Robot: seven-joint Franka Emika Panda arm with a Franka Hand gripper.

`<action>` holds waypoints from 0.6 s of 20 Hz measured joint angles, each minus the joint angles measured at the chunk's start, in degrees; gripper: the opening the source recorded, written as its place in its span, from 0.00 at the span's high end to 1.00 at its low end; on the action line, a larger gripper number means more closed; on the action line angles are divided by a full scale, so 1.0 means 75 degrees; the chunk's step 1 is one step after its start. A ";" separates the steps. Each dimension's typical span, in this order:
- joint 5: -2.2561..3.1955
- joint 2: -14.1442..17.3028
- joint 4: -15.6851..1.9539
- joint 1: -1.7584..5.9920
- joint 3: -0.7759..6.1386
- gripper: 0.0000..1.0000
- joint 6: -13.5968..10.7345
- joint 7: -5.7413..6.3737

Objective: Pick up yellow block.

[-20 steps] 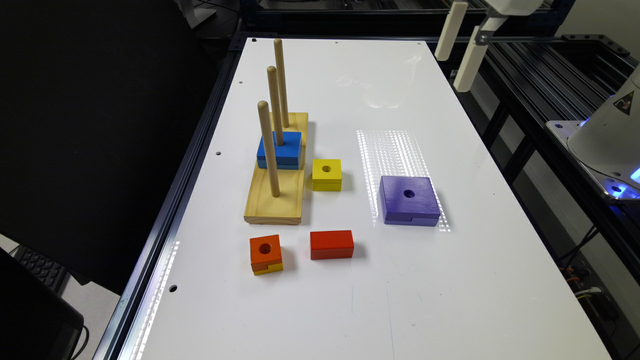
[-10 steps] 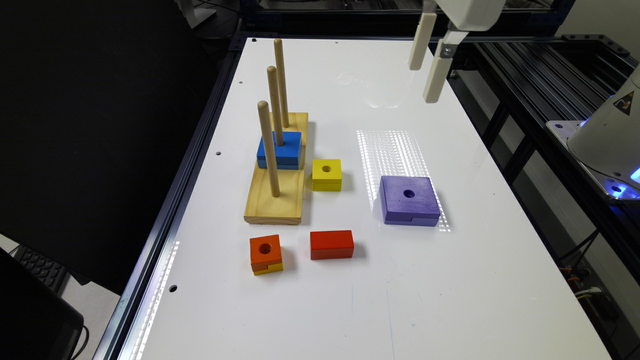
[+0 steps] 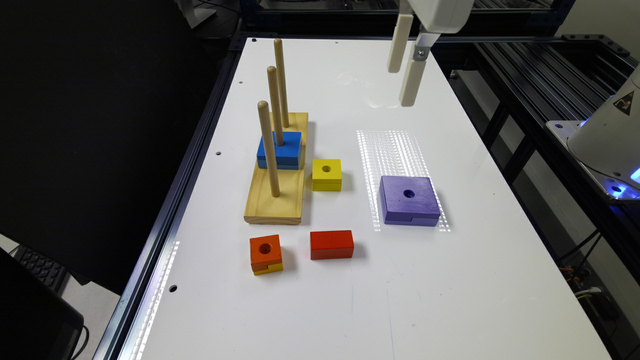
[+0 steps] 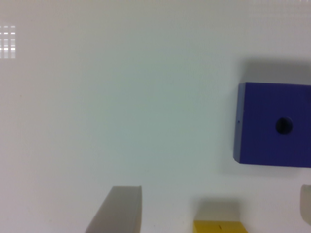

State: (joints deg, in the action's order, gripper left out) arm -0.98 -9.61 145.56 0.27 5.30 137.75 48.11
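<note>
A white tabletop (image 3: 450, 280) stretches out under me, glossy enough to catch a patch of striped light, with black framing along its edges and dark space off to the exterior view's left. My jaws (image 3: 404, 65) hang high above the far end of it, well apart from every block, and they stand apart: two pale fingers (image 3: 413, 82) with a clear gap between them and nothing held.

The yellow block (image 3: 327, 174) sits flat on the tabletop with its round centre hole facing up, just beside the wooden peg base (image 3: 276, 190), on that base's side toward the exterior view's right. In my wrist view a strip of the yellow block (image 4: 217, 226) shows at the picture's edge, between my two fingertips (image 4: 119, 211).

The peg base carries three upright wooden pegs (image 3: 268, 147) in a row, and a blue block (image 3: 280, 150) is threaded down over the middle one, resting on the base. To the exterior view's right of the yellow block, apart from it, lies the purple block (image 3: 409, 200), broad and flat, its hole also facing up; my wrist view shows it as a deep blue-violet square.

Nearer the camera, past the end of the peg base, stand two more pieces side by side but not touching: an orange block (image 3: 265, 254) with a yellow bottom layer and a hole on top, and a plain red block (image 3: 331, 244).
</note>
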 joint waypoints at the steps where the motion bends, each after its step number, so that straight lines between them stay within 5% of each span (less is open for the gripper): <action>1: 0.0000 0.0054 -0.0044 0.0001 0.0018 0.00 0.0000 0.0022; 12: -0.0001 0.0168 -0.0211 0.0000 0.0252 0.00 0.0000 0.0251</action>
State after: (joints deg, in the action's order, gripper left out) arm -0.99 -8.35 143.97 0.27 7.19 137.75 50.00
